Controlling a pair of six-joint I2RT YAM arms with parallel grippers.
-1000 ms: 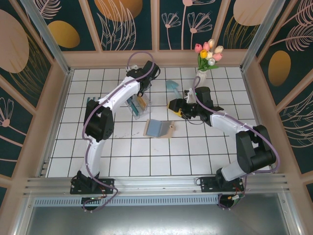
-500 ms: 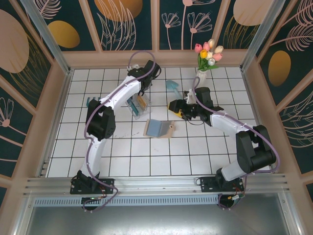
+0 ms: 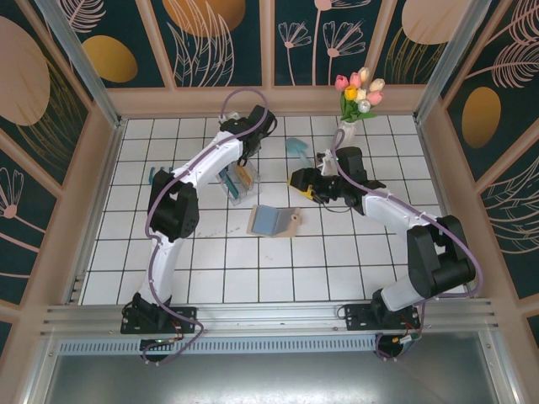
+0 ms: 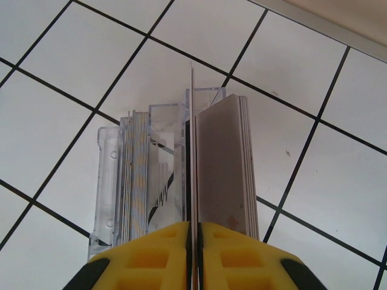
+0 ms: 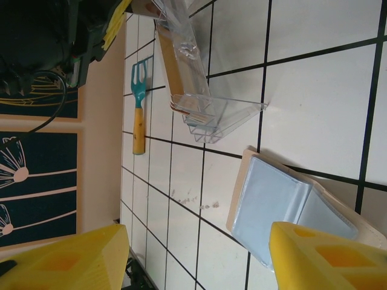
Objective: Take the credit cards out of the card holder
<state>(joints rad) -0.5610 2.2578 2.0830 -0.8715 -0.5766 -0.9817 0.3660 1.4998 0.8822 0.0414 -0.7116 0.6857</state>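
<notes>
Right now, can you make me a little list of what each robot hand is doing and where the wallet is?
left gripper: shut on a thin card, seen edge-on, over the clear rack
right gripper: open, empty, near the wallet
wallet: lying open, blue-grey inside facing up
clear rack: stacked cards standing in it

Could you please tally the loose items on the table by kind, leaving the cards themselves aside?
Card holder: 1
Clear slotted rack: 1
Teal tools: 2, a fork and a trowel
Vase of tulips: 1
Total: 5
</notes>
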